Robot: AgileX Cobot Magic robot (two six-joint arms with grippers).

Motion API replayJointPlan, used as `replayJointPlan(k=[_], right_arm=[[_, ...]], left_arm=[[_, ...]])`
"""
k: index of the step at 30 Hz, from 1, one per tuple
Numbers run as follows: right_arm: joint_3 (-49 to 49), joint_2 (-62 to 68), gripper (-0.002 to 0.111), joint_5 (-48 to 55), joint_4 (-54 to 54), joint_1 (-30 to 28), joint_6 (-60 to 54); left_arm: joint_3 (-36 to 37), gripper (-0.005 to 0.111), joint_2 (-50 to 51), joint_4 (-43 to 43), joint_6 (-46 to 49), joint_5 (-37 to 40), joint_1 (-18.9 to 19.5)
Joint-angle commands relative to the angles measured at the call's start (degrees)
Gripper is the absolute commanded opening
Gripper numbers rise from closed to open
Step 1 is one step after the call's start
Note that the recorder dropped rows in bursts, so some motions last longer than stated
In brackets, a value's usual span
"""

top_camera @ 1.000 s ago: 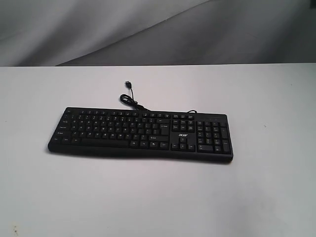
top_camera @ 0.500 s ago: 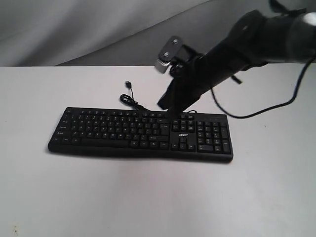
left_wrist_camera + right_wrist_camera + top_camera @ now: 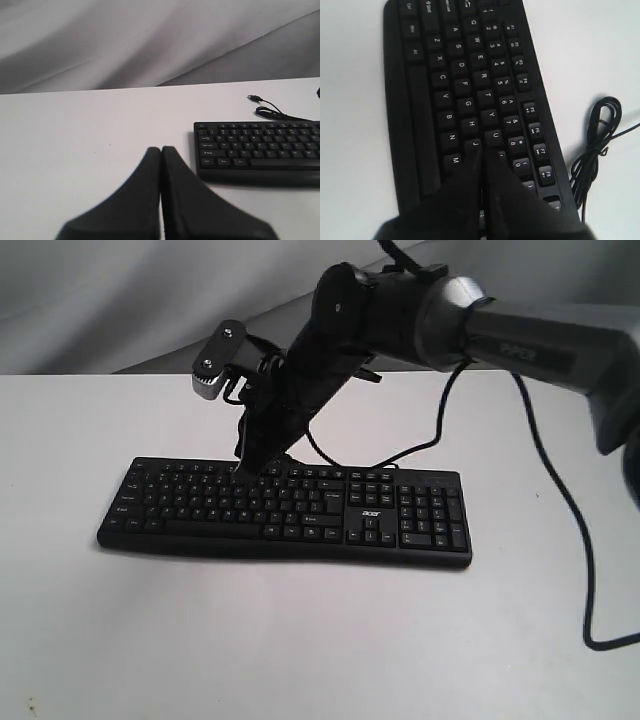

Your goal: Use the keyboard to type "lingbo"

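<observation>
We saw the right arm (image 3: 340, 330) slanting over the middle of the keyboard (image 3: 190, 508), its closed right gripper (image 3: 252, 468) above keys there; the coiled cable (image 3: 596, 148) lay behind, bare table (image 3: 300, 640) in front gave room

The keyboard (image 3: 285, 512) lies flat on the tabletop (image 3: 300, 650). Its cable (image 3: 596, 145) lies curled on the tabletop behind it. The right hand (image 3: 482, 154) is over the keyboard, right beside the J key (image 3: 474, 144). The left hand (image 3: 161, 150) is over the tabletop, left of the keyboard.
</observation>
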Motion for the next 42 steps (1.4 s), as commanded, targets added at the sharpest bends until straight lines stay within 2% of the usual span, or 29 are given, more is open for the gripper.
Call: replayJointPlan(k=[1,13,42], right_arm=[[-3.99,4.69,0.0,3.08,-0.78,-0.7,2.79],[-0.29,5.53,0.0,0.81,-1.04,-1.34,2.05],[-0.29,8.04,0.0,-0.37,-0.24,-1.56,-0.16]], left_arm=[[0.28,0.001,-0.21,-0.21,-0.12,-0.41,0.06],[0.28,0.001,-0.21,-0.21,-0.12,-0.41,0.06],[0.28,0.001,-0.21,-0.21,-0.12,-0.41,0.06]])
